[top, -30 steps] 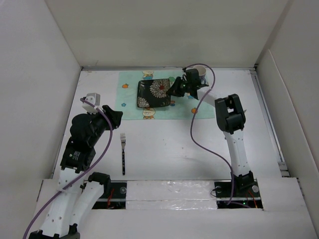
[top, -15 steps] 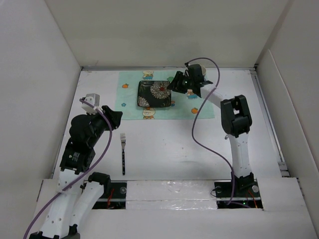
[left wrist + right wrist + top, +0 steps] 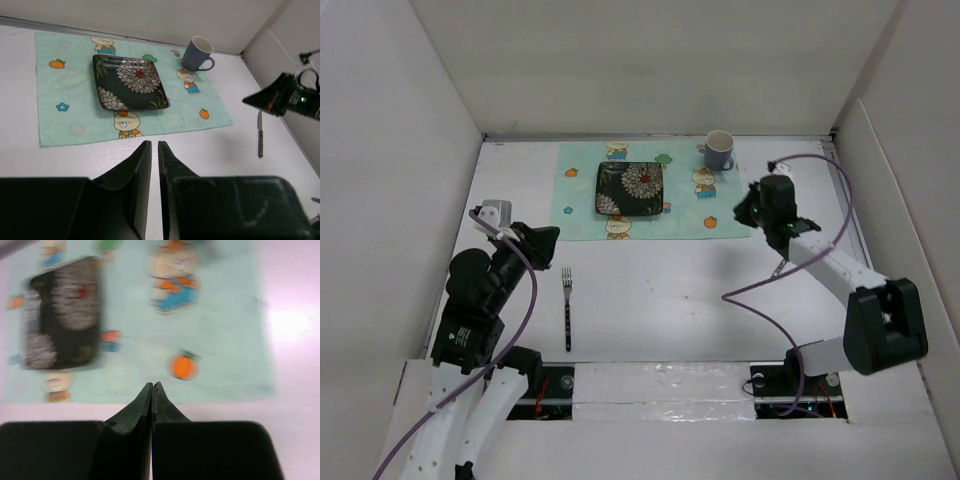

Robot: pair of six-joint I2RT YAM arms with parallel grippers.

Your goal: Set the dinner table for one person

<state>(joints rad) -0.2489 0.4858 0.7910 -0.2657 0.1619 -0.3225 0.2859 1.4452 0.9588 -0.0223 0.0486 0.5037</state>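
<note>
The white worktop (image 3: 650, 290) carries a mint placemat (image 3: 645, 190) with a dark floral plate (image 3: 630, 188) and a mug (image 3: 719, 151). Fork (image 3: 567, 306) near the left. The right (image 3: 152, 388) hand is pressed together, the left slightly open, both holding nothing.

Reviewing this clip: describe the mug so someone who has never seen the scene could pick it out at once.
Start at the mint-green cartoon-print placemat lying at the far side of the white dinner table. The mug stands upright at the placemat's far right corner, beyond and to the right of the dark floral square plate. It is the only tall, round item there: bluish-grey outside, white inside, with one handle.
</note>
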